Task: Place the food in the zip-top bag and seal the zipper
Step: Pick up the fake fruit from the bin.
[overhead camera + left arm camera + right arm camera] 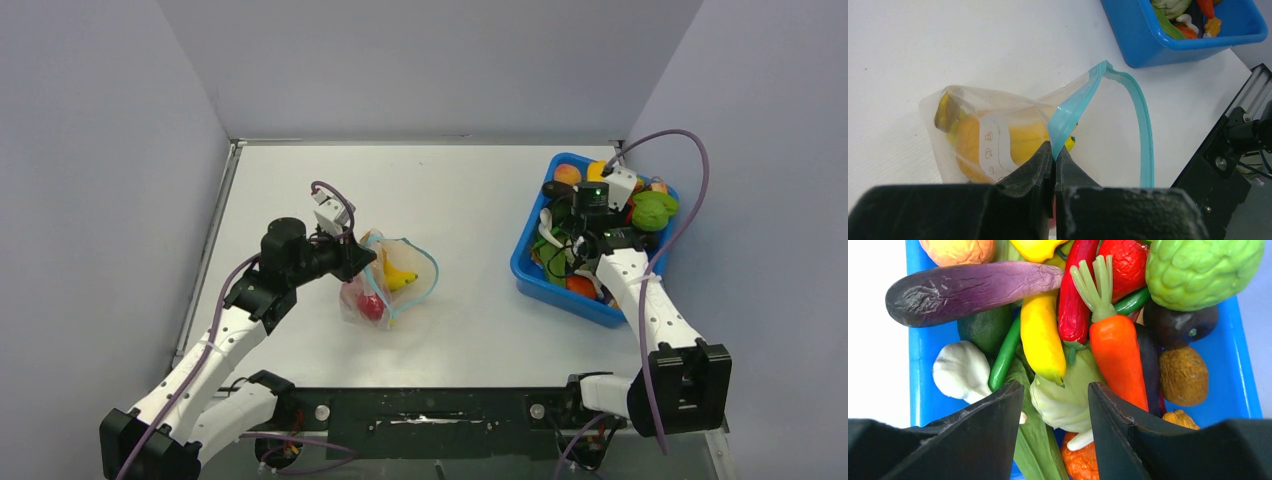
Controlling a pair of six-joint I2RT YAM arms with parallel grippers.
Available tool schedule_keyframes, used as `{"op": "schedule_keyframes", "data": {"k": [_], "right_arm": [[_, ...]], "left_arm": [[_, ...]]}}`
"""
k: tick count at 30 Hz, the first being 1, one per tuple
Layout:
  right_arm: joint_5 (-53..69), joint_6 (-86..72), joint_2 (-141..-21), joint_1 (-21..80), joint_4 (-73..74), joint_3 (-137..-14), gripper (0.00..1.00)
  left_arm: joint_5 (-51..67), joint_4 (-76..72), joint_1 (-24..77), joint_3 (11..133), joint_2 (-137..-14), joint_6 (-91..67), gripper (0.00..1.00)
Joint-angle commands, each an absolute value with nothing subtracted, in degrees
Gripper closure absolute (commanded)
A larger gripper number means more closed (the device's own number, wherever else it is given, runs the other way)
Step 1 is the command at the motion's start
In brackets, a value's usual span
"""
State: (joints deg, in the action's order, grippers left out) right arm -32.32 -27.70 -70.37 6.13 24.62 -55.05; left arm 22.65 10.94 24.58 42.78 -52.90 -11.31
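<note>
Left tool (1054,152) pinching zipper (1070,112); right tool (1054,387) spread above crowded blue bin (920,390).

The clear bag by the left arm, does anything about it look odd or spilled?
Nothing looks spilled or damaged. The zip-top bag lies crumpled with its mouth gaping: the zipper bows into a wide loop, one lip pinched between the left fingers. The banana and a red fruit sit inside it.
</note>
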Motion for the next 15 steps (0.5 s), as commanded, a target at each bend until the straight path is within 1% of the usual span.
{"op": "schedule_keyframes", "data": {"k": [1, 4, 8, 15], "right_arm": [[-27.43, -24.39, -71.49, 3.39, 18.38, -56.54, 0.49], [-26.03, -22.75, -72.56, 1.98, 17.04, -56.40, 0.50], [-22.74, -21.75, -73.70, 0.09, 15.61, -56.27, 0.53], [-19.61, -22.28, -74.77, -0.34, 14.45, -55.09, 0.55]], "left_arm": [[22.67, 8.78, 24.28, 43.41, -51.75, -10.37, 1.00], [22.76, 8.78, 24.26, 43.40, -51.76, -10.37, 1.00], [22.85, 8.78, 24.26, 43.50, -51.83, -10.37, 1.00], [22.68, 8.79, 24.26, 43.30, -51.67, -10.37, 1.00]]}}
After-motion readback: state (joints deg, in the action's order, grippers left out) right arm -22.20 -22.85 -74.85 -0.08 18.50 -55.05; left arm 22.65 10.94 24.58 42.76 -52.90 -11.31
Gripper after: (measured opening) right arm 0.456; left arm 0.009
